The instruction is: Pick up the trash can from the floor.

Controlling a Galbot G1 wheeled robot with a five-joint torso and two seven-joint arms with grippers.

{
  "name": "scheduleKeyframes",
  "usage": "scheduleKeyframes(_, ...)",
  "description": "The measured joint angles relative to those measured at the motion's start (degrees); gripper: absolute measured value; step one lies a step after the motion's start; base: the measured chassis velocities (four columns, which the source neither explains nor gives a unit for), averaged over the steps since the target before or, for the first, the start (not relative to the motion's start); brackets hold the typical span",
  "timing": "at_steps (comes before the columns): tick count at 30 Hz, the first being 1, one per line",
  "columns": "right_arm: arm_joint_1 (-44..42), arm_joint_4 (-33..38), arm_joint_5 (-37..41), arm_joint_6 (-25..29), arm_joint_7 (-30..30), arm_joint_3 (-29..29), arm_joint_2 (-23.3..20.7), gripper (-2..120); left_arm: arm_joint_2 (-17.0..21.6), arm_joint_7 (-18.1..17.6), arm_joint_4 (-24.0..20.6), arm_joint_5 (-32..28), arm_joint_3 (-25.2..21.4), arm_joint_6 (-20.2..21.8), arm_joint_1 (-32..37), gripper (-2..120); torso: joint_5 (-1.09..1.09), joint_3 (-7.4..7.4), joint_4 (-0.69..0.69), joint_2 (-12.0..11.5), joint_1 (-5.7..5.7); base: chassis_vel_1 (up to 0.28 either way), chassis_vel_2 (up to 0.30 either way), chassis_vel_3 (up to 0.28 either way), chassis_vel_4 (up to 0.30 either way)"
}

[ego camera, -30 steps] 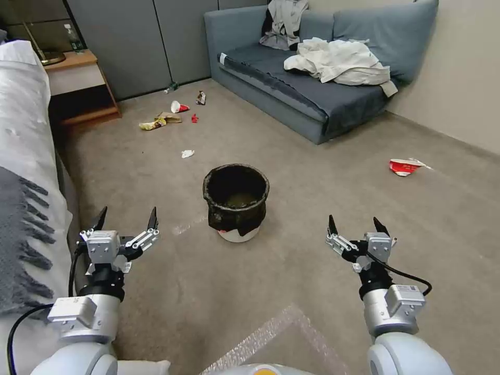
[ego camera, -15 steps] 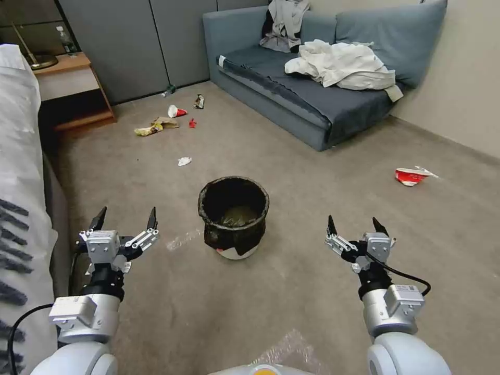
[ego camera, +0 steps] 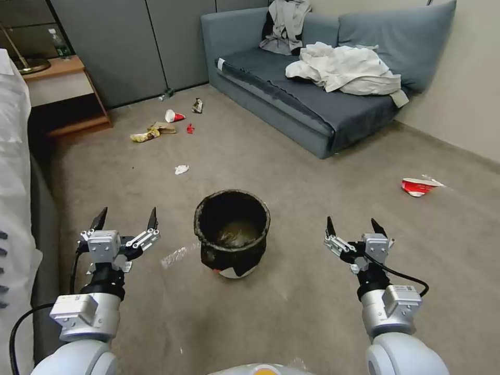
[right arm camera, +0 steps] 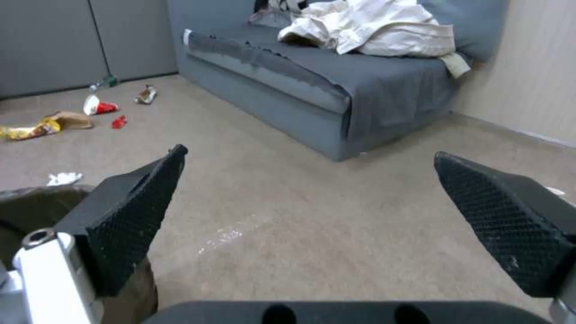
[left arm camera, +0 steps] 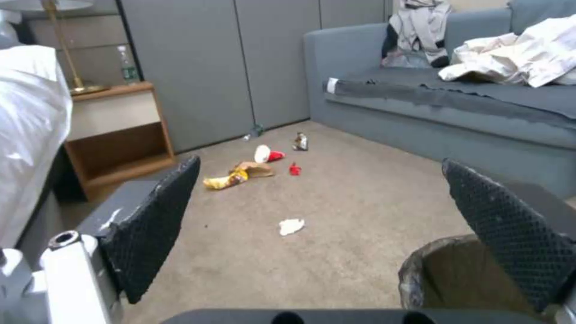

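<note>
The trash can [ego camera: 232, 232] stands upright on the floor [ego camera: 291, 172], a small white bin with a wrinkly black bag over its rim, straight ahead between my two arms. My left gripper [ego camera: 127, 213] hangs open to its left, well apart from it. My right gripper [ego camera: 351, 224] is open to its right, also apart. In the left wrist view the trash can [left arm camera: 444, 279] sits beside one finger of the open left gripper [left arm camera: 319, 162]. The right wrist view has the trash can [right arm camera: 36, 211] at the edge, behind a finger of the open right gripper [right arm camera: 310, 153].
A grey sofa [ego camera: 312, 99] with crumpled clothes [ego camera: 344, 67] stands ahead on the right. A bed [ego camera: 15, 182] runs along the left, with a wooden nightstand [ego camera: 62, 94] beyond it. Paper cups [ego camera: 418, 186] [ego camera: 172, 115], wrappers [ego camera: 146, 135] and a tissue [ego camera: 181, 169] litter the carpet.
The whole head view has shifted, so the camera moved: the trash can now sits lower and nearer, and less of the bed is in frame. Both grippers keep the same open pose.
</note>
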Motion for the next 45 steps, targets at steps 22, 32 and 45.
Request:
scheduleKeyframes(22,-0.7,-2.0,1.6,1.8,-0.4,-0.6,-1.5,100,14.0,-2.1,11.2,-24.3,4.0,22.6,-17.9,100,0.01,0.0,0.03,0.0,0.0,-0.033,0.028,0.03,-0.027)
scheduleKeyframes(32,-0.4,-4.3,1.8,1.7,-0.2,0.0,-2.6,100,16.0,-8.9,15.8,-28.9,14.9,33.9,-26.3,100,0.02,0.0,0.0,0.0,0.0,0.0,0.0,0.0,0.0)
scheduleKeyframes(45,0.0,-6.1,1.8,1.8,0.0,0.3,-2.2,100,13.3,-20.3,23.4,-29.3,23.5,37.5,-33.6,100,0.01,0.0,0.0,0.0,0.0,0.0,0.0,0.0,0.0)
